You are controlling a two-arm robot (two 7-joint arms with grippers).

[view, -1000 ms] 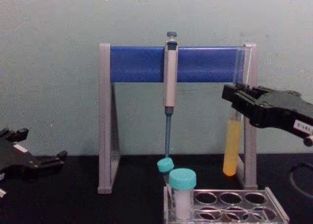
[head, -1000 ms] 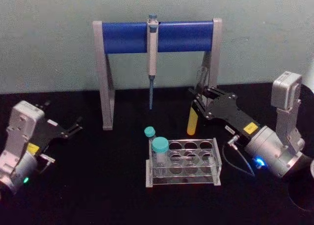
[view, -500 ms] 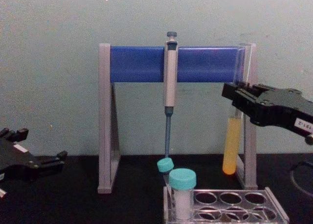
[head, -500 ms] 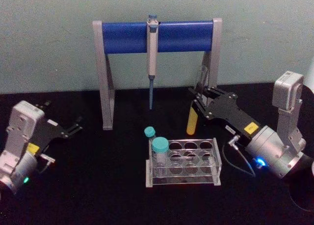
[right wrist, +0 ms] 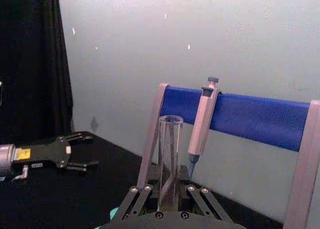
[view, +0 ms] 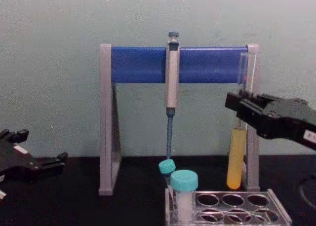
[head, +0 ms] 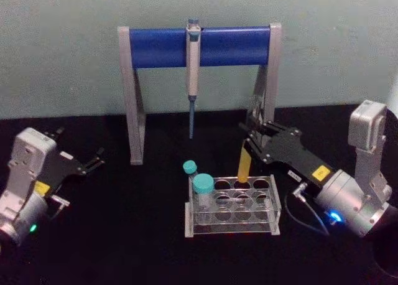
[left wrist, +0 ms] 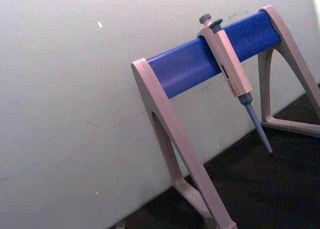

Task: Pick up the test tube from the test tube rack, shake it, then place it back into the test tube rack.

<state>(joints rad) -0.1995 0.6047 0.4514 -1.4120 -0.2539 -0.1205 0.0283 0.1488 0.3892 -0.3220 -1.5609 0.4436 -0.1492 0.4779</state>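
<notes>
We see R gripper (head: 250, 137) clamped on upright test tube (head: 244, 165) just over test tube rack (head: 231, 230); L gripper (head: 94, 161) parked left, jaws apart, empty.

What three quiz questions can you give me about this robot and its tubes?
1. Which gripper holds the tall clear glass test tube with yellow-orange liquid?
2. True or false: the grey pipette with the blue tip lies flat on the table.
3. How many short teal-capped tubes stand in the low clear plastic rack? A one, B two, C four.

Key
1. The right gripper; the left gripper sits open off to the left.
2. False: it hangs from the blue-and-grey stand.
3. B.
</notes>
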